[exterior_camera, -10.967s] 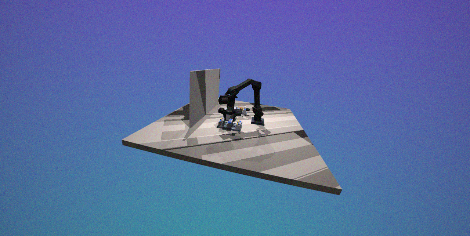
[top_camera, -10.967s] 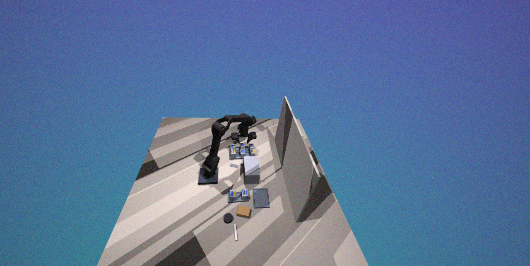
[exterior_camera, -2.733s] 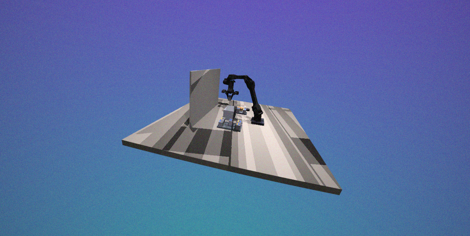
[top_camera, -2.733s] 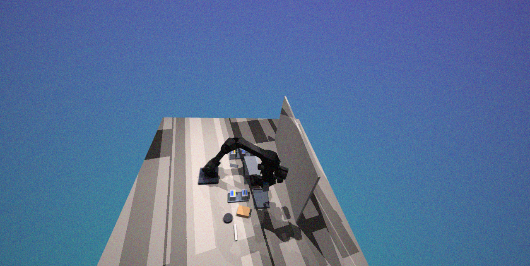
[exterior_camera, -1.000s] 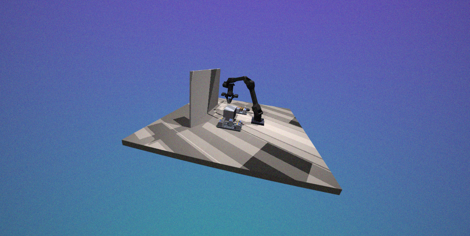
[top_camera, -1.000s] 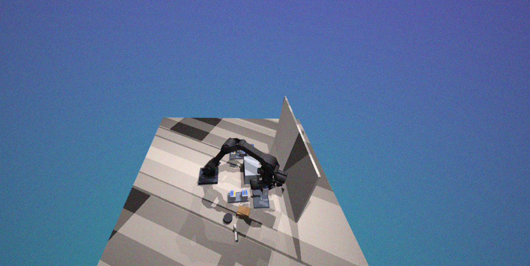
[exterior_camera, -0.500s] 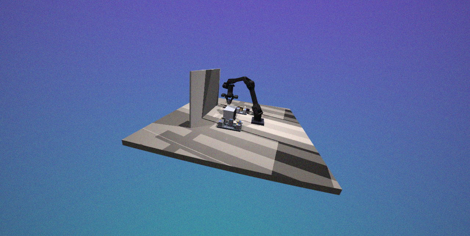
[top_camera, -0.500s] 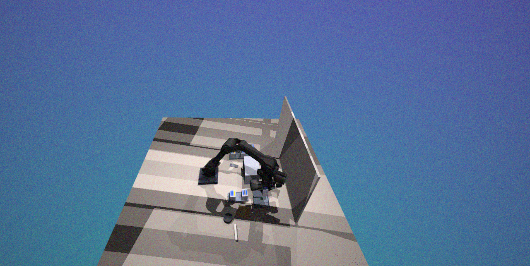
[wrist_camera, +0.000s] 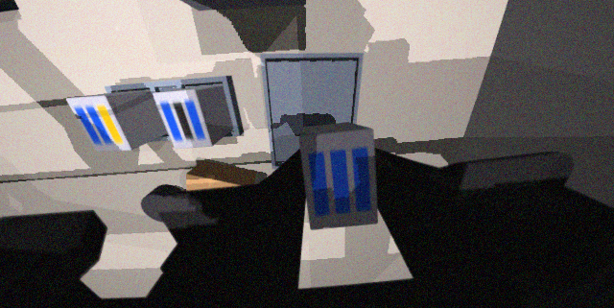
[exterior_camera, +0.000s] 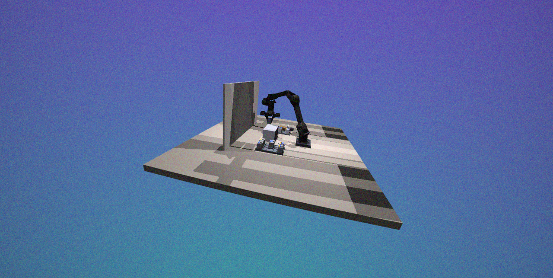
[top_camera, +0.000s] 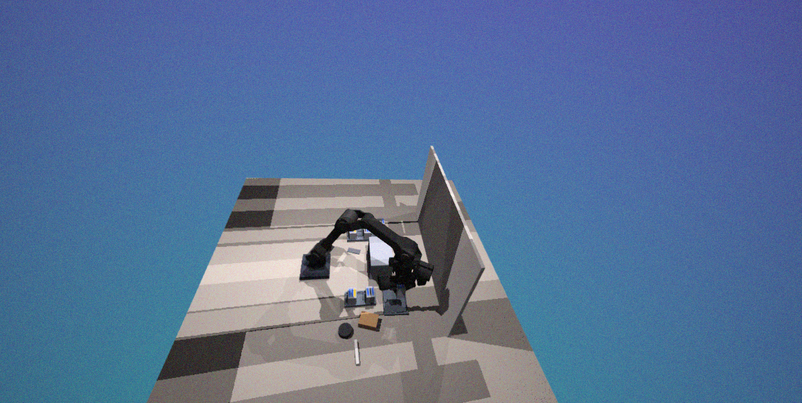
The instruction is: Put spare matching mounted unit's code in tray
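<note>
My gripper (top_camera: 399,284) (exterior_camera: 269,120) (wrist_camera: 329,152) is shut on a grey spare block with three blue bars on its face. It holds the block in the air by the near end of the dark grey-blue tray (top_camera: 395,309) (wrist_camera: 326,84). The tray shows no block inside, only a shadow. Left of it, a small rack (wrist_camera: 235,111) holds a blue-blue-yellow spare (top_camera: 352,296) (wrist_camera: 98,123) and a blue-black-blue spare (top_camera: 369,295) (wrist_camera: 182,118). A farther rack (exterior_camera: 266,151) holds several spares. The mounted unit's printed code cannot be seen.
A large pale box (top_camera: 380,249) (exterior_camera: 269,133) stands between the racks. A tall grey panel (top_camera: 440,215) (exterior_camera: 243,110) rises beyond the tray. An orange block (top_camera: 368,320) (wrist_camera: 211,183), a black disc (top_camera: 345,330) and a white stick (top_camera: 357,352) lie near the small rack.
</note>
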Available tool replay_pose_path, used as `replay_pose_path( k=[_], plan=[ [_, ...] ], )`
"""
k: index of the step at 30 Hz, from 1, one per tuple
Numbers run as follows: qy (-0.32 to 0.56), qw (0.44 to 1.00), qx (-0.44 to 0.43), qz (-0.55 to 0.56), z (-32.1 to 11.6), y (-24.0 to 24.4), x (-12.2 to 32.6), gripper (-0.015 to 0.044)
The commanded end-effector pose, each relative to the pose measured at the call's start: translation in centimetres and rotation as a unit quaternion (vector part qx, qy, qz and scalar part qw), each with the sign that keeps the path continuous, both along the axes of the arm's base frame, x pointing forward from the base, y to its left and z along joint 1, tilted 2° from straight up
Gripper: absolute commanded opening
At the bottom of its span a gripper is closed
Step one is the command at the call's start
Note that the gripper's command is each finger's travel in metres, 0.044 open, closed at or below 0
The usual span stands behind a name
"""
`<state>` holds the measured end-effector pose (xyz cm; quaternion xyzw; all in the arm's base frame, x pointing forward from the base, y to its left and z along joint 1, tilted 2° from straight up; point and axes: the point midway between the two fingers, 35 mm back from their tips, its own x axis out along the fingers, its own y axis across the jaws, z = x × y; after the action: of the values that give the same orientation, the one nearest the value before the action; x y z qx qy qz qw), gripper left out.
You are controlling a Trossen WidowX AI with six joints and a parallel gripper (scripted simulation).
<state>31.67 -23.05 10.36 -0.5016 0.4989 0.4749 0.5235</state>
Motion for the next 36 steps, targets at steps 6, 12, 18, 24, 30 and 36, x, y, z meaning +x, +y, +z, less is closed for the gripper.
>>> replay_pose_path(
  k=[6, 12, 18, 24, 30, 36],
  plan=[
    [0.0, 1.0, 0.003, -0.002, -0.7, 0.2, 0.0, 0.0],
    [0.0, 1.0, 0.003, -0.002, -1.1, 0.2, 0.0, 0.0],
    [0.0, 1.0, 0.003, -0.002, -1.5, 0.2, -0.1, 0.0],
    [0.0, 1.0, 0.003, -0.002, -1.9, 0.3, -0.1, 0.0],
    [0.0, 1.0, 0.003, -0.002, -2.3, 0.3, -0.1, 0.0],
    [0.0, 1.0, 0.003, -0.002, -2.8, 0.4, -0.2, 0.0]
  ],
)
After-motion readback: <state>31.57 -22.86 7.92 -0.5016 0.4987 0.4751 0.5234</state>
